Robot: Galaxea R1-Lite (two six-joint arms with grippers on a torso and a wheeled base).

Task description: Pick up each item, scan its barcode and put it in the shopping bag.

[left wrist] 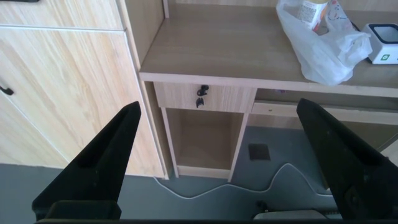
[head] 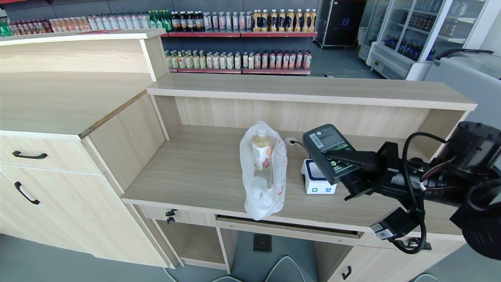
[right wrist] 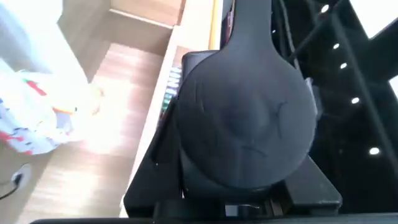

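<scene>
While the right tool (head: 343, 162) clenches a barcode-labelled dark pack (head: 323, 143) above the wooden table (head: 195, 168), drink shelves (head: 235, 34) stand far; left tool (left wrist: 217, 107) released.

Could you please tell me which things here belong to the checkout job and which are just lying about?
Job: black packet, held in the right gripper above the white scanner; shopping bag with a bottle already inside.
Lying about: drink shelves, fridges, keys in the drawer lock.
</scene>
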